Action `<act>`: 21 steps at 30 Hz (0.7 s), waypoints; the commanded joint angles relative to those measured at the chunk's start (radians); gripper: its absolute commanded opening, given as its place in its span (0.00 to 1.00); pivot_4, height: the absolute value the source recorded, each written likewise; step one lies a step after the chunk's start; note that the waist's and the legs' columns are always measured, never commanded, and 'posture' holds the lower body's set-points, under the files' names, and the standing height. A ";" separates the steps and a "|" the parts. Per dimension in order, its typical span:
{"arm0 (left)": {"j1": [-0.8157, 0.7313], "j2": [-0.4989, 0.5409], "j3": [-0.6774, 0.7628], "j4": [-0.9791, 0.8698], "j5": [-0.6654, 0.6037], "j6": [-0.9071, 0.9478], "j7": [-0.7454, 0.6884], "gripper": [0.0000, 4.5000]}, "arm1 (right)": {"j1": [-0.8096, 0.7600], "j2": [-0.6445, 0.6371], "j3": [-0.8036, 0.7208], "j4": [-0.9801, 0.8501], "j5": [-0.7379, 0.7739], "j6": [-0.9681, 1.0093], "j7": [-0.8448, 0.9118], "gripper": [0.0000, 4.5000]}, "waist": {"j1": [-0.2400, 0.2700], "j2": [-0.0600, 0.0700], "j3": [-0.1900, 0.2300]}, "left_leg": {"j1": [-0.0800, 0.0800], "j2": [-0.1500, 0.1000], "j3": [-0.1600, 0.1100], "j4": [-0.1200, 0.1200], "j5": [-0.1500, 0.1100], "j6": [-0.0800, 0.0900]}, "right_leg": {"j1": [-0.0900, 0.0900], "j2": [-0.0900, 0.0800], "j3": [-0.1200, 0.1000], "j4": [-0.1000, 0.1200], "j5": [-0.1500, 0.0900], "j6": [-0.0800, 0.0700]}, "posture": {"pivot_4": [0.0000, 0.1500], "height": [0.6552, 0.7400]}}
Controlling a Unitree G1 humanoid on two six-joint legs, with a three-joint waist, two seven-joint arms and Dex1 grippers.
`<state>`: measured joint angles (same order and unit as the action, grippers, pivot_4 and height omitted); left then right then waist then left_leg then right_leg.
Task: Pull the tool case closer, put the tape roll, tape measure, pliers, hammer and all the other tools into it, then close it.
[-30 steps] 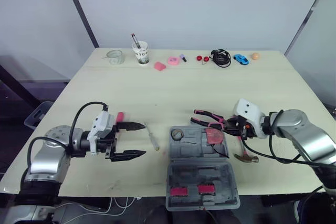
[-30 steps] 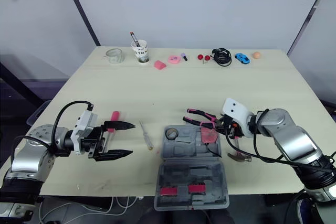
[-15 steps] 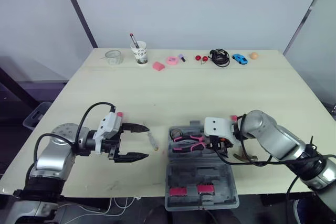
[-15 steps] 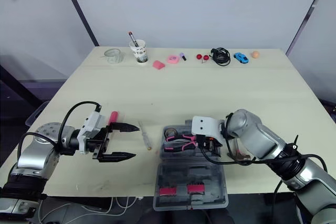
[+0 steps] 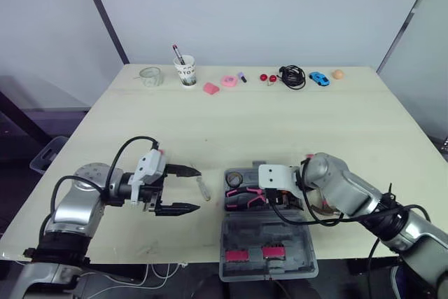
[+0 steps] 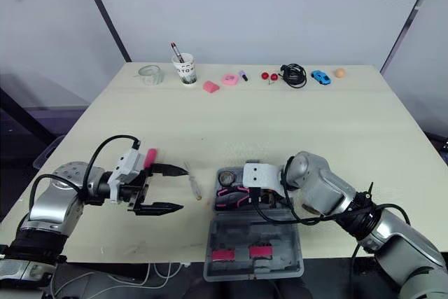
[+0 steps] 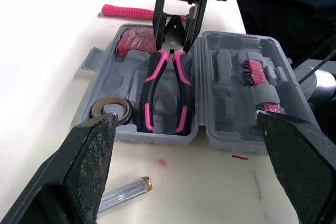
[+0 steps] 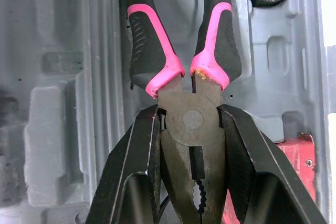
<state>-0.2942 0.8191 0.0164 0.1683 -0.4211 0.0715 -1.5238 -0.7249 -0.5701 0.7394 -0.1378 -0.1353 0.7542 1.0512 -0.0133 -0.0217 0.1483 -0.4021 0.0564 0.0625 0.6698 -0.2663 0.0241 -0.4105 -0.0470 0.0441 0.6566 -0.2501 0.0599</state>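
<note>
Between the right gripper's (image 8: 191,116) narrowed fingers sits the head of the pink-handled pliers (image 8: 214,45), clamped at the pivot, with the handles pointing away from it, low over the open tool case (image 7: 226,72) tray. Likely stiff steel, fairly heavy and slick at the head, so the pivot hold looks sound and the rubber handles are the fallback. Left gripper (image 5: 187,189) is spread wide and empty, screwdriver (image 7: 123,194) just off its fingertips.

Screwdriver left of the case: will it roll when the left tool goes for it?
Likely: the screwdriver looks round and smooth, loose on the flat table, so a side nudge may roll it. Thin and rigid, probably light. The left tool is open beside it.
</note>
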 commanded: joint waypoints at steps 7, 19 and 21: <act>-0.008 0.006 -0.008 -0.004 0.000 -0.015 -0.024 1.00 | 0.003 -0.002 -0.033 -0.009 -0.017 -0.049 0.006 0.54 | -0.001 0.000 0.000 | 0.000 0.000 0.000 0.000 0.000 0.000 | 0.000 0.000 0.000 0.000 0.000 0.000 | 1.00 1.00; -0.013 0.000 -0.013 0.005 0.002 -0.025 -0.022 1.00 | 0.089 0.023 -0.256 -0.041 0.159 -0.118 0.011 0.89 | 0.000 -0.001 -0.001 | 0.000 0.000 0.000 0.000 0.000 0.000 | 0.000 0.000 0.000 0.000 0.000 0.000 | 1.00 1.00; -0.014 -0.002 -0.014 0.007 0.002 -0.026 -0.019 1.00 | 0.116 0.048 -0.295 -0.015 0.184 -0.177 -0.011 0.78 | 0.000 -0.002 -0.001 | 0.000 0.000 0.000 0.000 0.000 0.000 | 0.000 0.000 0.000 0.000 0.000 0.000 | 1.00 1.00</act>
<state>-0.2986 0.8178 -0.0067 0.1740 -0.4146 0.0572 -1.5256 -0.6118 -0.5295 0.4881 -0.1504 0.0169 0.6309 1.0570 -0.0138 -0.0233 0.1474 -0.4016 0.0564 0.0623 0.6695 -0.2663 0.0241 -0.4101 -0.0468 0.0440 0.6569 -0.2502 0.0598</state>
